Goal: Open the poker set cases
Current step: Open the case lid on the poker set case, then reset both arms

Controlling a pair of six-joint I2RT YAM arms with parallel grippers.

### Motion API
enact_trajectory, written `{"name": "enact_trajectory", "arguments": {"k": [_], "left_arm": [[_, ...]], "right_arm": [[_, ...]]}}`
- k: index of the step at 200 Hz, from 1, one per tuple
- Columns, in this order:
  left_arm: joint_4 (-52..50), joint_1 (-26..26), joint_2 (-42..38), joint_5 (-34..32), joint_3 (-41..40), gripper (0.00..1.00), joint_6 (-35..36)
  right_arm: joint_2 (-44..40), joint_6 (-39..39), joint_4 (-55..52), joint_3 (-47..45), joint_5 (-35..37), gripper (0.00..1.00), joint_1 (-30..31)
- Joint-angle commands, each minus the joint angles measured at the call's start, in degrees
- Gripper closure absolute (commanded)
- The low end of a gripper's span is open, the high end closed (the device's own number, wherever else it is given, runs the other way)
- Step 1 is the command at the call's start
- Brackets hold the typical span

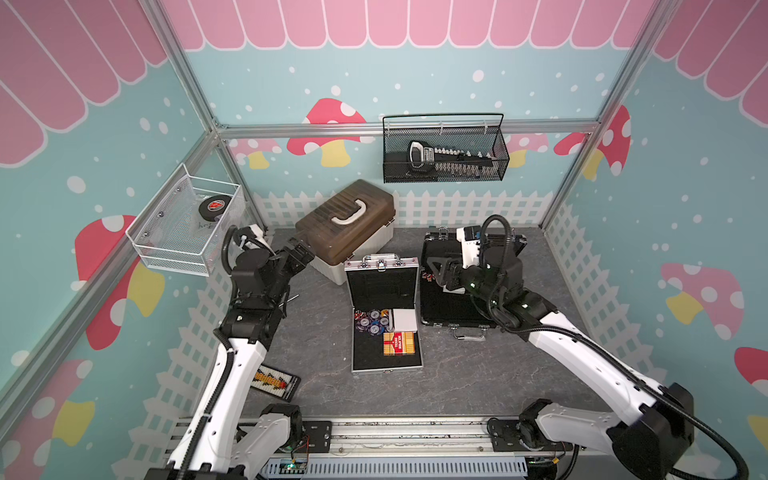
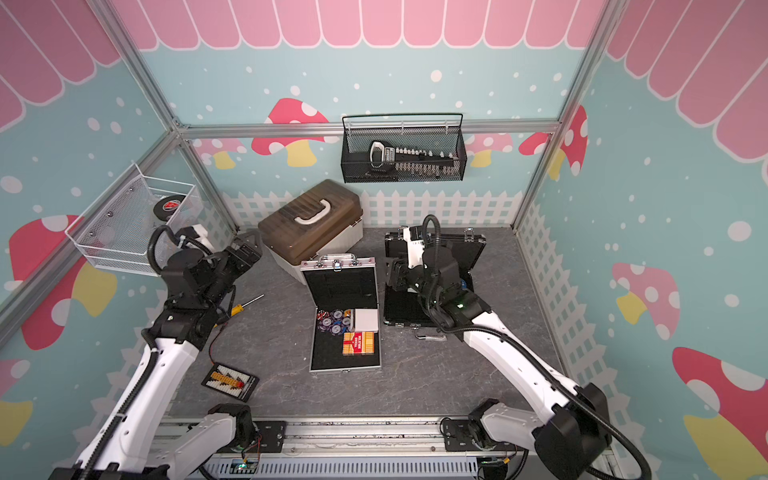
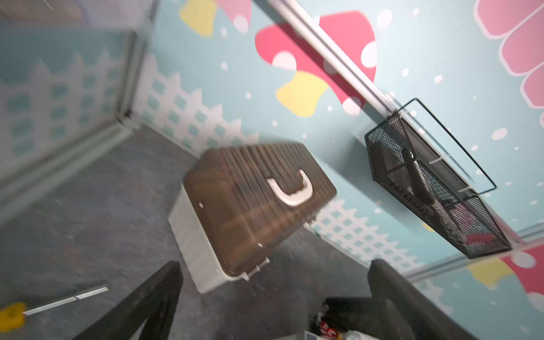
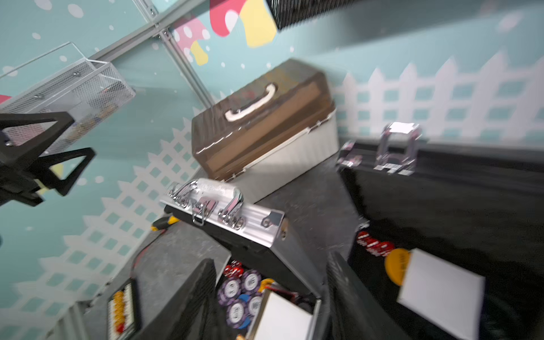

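The silver poker set case stands open mid-table, lid upright, with chips, a red card box and a white box in its base. To its right the black poker set case also lies open, its lid raised at the back. My right gripper hovers over the black case's left edge, jaws apart and empty; in the right wrist view the silver lid shows beyond them. My left gripper is open and empty next to the cream box, also in the left wrist view.
The cream box with brown lid sits behind the silver case. A screwdriver and an abacus lie on the left of the table. A white wire basket hangs on the left wall, a black mesh basket on the back wall.
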Motion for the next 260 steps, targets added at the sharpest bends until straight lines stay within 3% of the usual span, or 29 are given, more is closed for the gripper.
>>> {"name": "enact_trajectory", "arguments": {"k": [1,28,49,68,95,125,141,175,188,225,235,248,255,260], "left_arm": [[8.6,0.2,-3.2,-14.9,-7.4,0.01,14.2],[20.8,0.2,-6.0,-19.1,-19.1,0.01,23.0],[28.0,0.3,-2.9,-19.0,-25.8,0.01,25.3],[34.4,0.3,3.1,-16.8,-30.0,0.01,25.8],[42.3,0.8,11.0,-10.7,-33.9,0.01,26.0],[50.2,4.2,19.1,-2.9,-36.3,0.01,25.7],[54.0,6.4,21.5,2.5,-36.2,0.01,24.3],[67.7,7.8,32.4,12.2,-36.1,0.01,25.8],[60.4,7.2,30.7,11.0,-34.3,0.01,26.6],[63.9,6.1,33.7,8.7,-34.9,0.01,26.9],[68.2,6.0,36.0,8.6,-34.6,0.01,26.8],[58.8,4.9,33.9,4.7,-32.3,0.01,27.2],[60.5,3.6,35.4,2.2,-31.7,0.01,27.8],[59.3,3.1,35.3,1.4,-31.4,0.01,28.0]], "right_arm": [[-6.0,-13.3,-6.8,3.8,20.3,0.34,-0.6],[-9.9,-23.1,-3.7,2.4,37.1,0.33,-6.3],[-10.9,-26.0,-0.6,-3.0,42.8,0.33,-14.6],[-13.1,-23.3,2.3,-11.6,45.5,0.33,-23.4],[-16.4,-15.1,10.8,-27.8,37.5,0.34,-34.6],[-14.6,-16.6,35.1,-46.0,27.8,0.34,-35.3],[-9.3,-17.0,51.4,-54.3,21.5,0.33,-35.3],[4.2,-18.6,63.8,-55.0,12.0,0.33,-35.3],[9.0,-20.0,69.2,-54.8,10.5,0.32,-35.3],[25.3,-19.2,87.2,-54.9,12.1,0.31,-35.3],[23.1,-17.8,83.0,-55.1,15.0,0.31,-35.3],[20.5,-17.3,76.3,-53.5,16.9,0.31,-34.9],[21.5,-18.0,76.8,-52.9,17.5,0.26,-34.4],[22.2,-18.5,77.2,-52.4,17.7,0.03,-34.0]]}}
